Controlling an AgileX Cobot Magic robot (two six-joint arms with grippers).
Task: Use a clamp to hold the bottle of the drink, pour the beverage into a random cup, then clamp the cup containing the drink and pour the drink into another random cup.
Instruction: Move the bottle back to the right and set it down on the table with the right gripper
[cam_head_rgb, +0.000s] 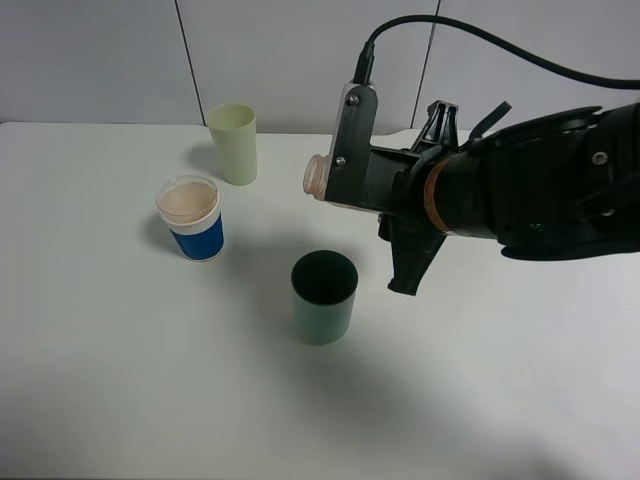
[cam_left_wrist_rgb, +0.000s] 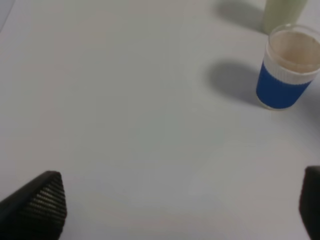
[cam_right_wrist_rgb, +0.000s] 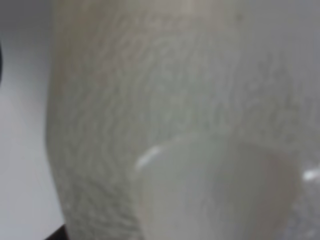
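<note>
The right gripper (cam_head_rgb: 365, 188), w/ its silver plate (cam_head_rgb: 355, 130) standing up, is clamped on the bottle (cam_head_rgb: 317, 178). It holds the bottle in the air, lying approx. horizontal, the open neck pointing to the left side of the exterior view. Only the neck shows there, the rest is hidden behind the plate. In the right wrist view the translucent bottle body fills nearly the whole pic, blurred. The teal cup (cam_head_rgb: 323, 297) stands upright on the white table (cam_head_rgb: 120, 400), nearer to the camera than the neck. Whether the neck is exactly over its rim, cannot tell. The inside of the cup is dark and liquid cannot be made out. The blue cup (cam_head_rgb: 192, 222) w/ white rim stands left of the teal cup. The pale green cup (cam_head_rgb: 233, 143) is behind it, near the back edge of the table, and all three cups are apart from each other. The left gripper (cam_left_wrist_rgb: 180, 200) has its fingers (cam_left_wrist_rgb: 37, 207) wide apart and only bare table shows btw them. A wide bare surface lies in front of the teal cup and at the left side.
</note>
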